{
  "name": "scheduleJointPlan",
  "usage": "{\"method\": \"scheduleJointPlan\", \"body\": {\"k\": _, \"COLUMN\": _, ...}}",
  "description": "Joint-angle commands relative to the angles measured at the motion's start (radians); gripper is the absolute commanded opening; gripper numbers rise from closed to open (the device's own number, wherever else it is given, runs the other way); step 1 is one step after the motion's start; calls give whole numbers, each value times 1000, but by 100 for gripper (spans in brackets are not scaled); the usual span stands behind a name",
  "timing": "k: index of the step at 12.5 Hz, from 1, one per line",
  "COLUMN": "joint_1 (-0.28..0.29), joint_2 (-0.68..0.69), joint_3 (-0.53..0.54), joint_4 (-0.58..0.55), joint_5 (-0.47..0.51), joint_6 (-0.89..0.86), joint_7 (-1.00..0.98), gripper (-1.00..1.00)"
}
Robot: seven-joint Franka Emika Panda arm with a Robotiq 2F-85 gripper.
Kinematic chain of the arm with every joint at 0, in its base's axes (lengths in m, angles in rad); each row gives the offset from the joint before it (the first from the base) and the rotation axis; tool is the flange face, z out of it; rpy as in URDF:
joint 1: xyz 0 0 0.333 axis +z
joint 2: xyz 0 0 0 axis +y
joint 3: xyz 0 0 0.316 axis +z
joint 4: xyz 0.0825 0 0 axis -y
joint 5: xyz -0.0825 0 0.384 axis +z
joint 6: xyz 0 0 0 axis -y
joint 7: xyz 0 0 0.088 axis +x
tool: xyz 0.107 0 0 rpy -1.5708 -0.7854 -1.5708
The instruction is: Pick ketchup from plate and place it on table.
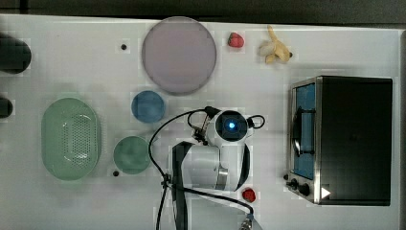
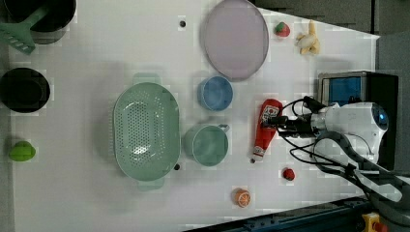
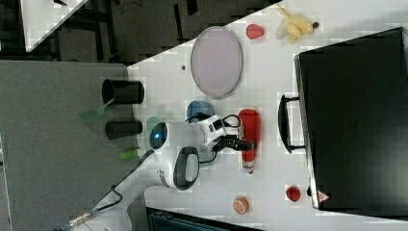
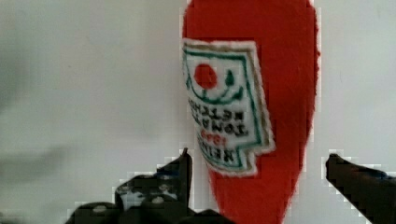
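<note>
The ketchup (image 2: 266,128) lies flat on the white table (image 2: 96,58), a red bottle with its cap toward the left view's bottom. It is also seen in the right view (image 3: 250,132) and close up in the wrist view (image 4: 252,93), label facing up. My gripper (image 2: 278,123) hovers over the bottle's middle, open. Its fingertips (image 4: 180,170) stand either side of the bottle without pinching it. The mauve-grey plate (image 1: 178,55) rests bare at the table's far side, well apart from the bottle.
A blue bowl (image 2: 215,93), a green cup (image 2: 207,144) and a green basket (image 2: 145,130) stand on the bottle's left in the left view. A toaster oven (image 1: 352,139) stands at the top view's right. A strawberry (image 2: 288,174) and an orange (image 2: 241,197) lie nearby.
</note>
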State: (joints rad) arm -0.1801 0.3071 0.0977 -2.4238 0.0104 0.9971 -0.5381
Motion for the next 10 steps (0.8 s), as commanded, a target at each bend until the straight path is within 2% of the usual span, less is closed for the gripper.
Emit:
{"method": "scheduleJointPlan", "body": {"k": 1, "joint_1": 0, "joint_2": -116, "joint_3": 13, "joint_4": 54, "joint_5": 5, "joint_6": -32, "joint_7": 40, "gripper": 100}}
{"method": "scheduleJointPlan", "body": {"k": 5, "joint_1": 0, "joint_2": -260, "joint_3": 35, "joint_4": 199, "joint_5": 5, "joint_6": -210, "joint_7": 340, "gripper": 100}}
{"method": "scheduleJointPlan", "body": {"k": 7, "joint_1": 0, "joint_2": -311, "joint_3": 42, "joint_4": 312, "joint_5": 5, "joint_6": -378, "joint_7": 501, "gripper": 100}}
{"method": "scheduleJointPlan", "body": {"k": 10, "joint_1": 0, "joint_2": -336, "joint_3": 46, "joint_4": 506, "joint_5": 5, "joint_6": -682, "joint_7": 551, "gripper": 100}}
